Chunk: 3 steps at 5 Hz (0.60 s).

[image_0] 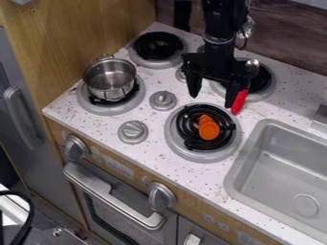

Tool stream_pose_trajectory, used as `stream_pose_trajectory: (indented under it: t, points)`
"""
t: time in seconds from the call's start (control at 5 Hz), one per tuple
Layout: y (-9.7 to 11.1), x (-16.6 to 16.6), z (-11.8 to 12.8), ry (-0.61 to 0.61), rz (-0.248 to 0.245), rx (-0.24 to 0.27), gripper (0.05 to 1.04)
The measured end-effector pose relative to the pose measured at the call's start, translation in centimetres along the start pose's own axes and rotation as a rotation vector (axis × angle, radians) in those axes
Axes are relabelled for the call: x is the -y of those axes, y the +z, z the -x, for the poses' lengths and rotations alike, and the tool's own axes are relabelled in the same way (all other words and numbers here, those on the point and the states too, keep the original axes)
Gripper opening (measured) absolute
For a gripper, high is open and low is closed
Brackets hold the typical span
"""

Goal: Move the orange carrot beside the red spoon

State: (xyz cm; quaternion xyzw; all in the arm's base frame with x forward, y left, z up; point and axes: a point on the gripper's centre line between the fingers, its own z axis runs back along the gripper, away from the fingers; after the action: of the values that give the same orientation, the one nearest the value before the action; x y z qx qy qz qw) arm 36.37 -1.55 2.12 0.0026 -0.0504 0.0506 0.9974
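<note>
orange carrot (209, 129) lies on the black coil (190, 125) of the sink-side front burner (182, 150), a little to the far side of that burner's middle. its narrower end points toward the back of the stove, leaning slightly to the saucepan side, and its broad, rounded end faces the front. the long axis runs nearly straight up and down in the view, with a small tilt. whether the narrower end is the real tip, i cannot tell.

the gripper (212, 93) hangs beyond the same burner, on its far side, with its two fingers well apart and nothing between them. the upper part of the robot arm (219, 23) is cut off by the top edge.

the red spoon (239, 102) lies just beyond the burner too, its handle end pointing back toward it. the gripper hides some of the spoon's length, and its metal end is hard to make out against the rear burner (267, 94), which is itself partly covered.

the metal saucepan (110, 79) stands well apart from the front burner, on the side away from the sink (281, 165); the sink is near that burner and runs off the right edge.
</note>
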Motion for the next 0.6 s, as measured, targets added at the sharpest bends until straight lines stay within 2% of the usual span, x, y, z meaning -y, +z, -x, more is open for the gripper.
stream_pose_trajectory:
  t: [0.2,0.6]
  points:
    - [-1.5,-0.1,0.8,0.004,-0.007,-0.047,1.000]
    - [-4.2,0.0,1.7,0.079,-0.038,-0.046,1.000]
